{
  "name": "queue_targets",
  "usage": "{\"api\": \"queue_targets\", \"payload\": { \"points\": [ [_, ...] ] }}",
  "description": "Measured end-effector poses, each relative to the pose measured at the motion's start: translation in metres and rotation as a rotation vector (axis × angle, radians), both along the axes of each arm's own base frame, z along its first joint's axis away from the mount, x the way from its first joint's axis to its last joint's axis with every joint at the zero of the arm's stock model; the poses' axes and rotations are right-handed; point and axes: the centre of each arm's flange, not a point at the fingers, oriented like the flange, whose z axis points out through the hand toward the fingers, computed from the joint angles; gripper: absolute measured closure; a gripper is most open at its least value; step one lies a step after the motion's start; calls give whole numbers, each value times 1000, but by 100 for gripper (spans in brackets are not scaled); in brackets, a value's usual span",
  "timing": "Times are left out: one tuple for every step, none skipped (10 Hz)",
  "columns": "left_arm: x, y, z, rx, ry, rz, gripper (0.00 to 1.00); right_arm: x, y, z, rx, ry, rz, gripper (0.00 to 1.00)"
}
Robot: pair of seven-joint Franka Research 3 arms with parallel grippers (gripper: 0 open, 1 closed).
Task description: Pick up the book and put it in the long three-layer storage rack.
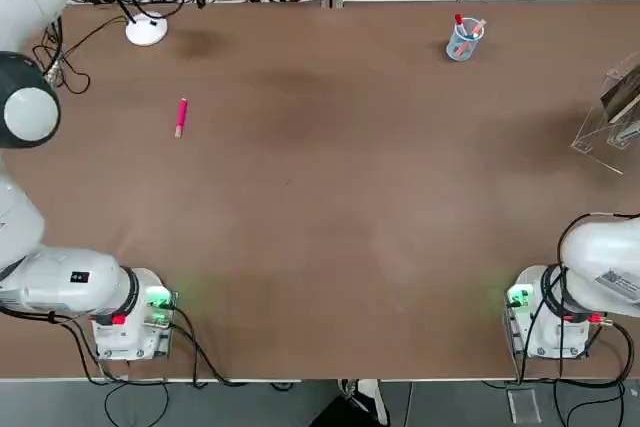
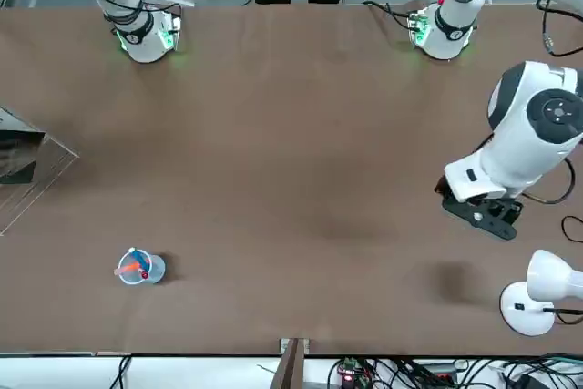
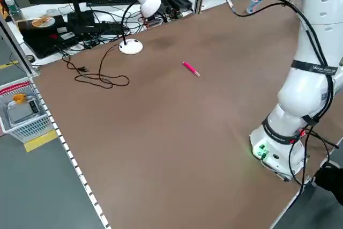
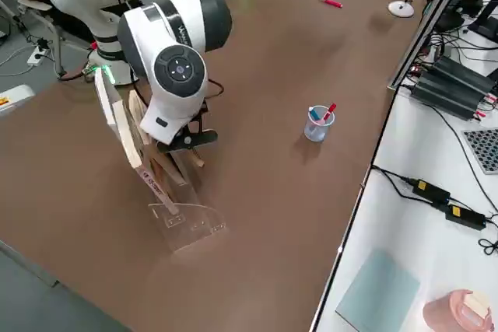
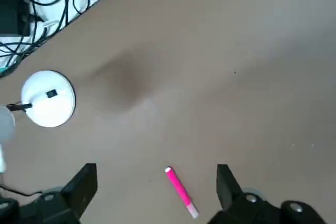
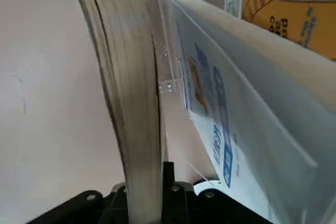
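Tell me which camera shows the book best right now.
The right wrist view: the book stands edge-on, clamped in the right gripper beside the rack. The right side view shows it leaning in the rack; top and front catch only glimpses.

Brown table [image 1: 330, 227] carries a pink marker [image 1: 181, 116], lamp base [image 1: 146, 30] and pen cup [image 1: 463, 40]. Clear rack [image 4: 183, 219] stands at its right edge.

Thin book [image 6: 139, 103] standing edge-up, leaning among slanted panels of clear acrylic rack [image 4: 183, 219], at three o'clock on table.
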Motion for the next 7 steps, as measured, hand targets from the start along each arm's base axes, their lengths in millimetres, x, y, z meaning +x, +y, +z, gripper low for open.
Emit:
{"api": "queue_targets", "payload": {
  "points": [
    [-2,9,6,-34,20,61,0,0,-1,-1,0,1,-3,85],
    [-5,22,14,-61,39,132,0,0,-3,-1,-1,1,-6,85],
    [-7,33,21,-78,54,193,0,-1,-3,-2,-3,3,-11,85],
    [-11,41,27,-84,70,251,0,-1,-5,-3,-3,5,-16,85],
    [-16,48,32,-84,89,315,0,-2,-8,-5,-2,8,-22,85],
    [-20,54,37,-79,106,373,0,-4,-11,-8,0,10,-29,85],
    [-25,59,42,-73,117,416,0,-5,-14,-11,4,11,-35,85]
  ]
}}
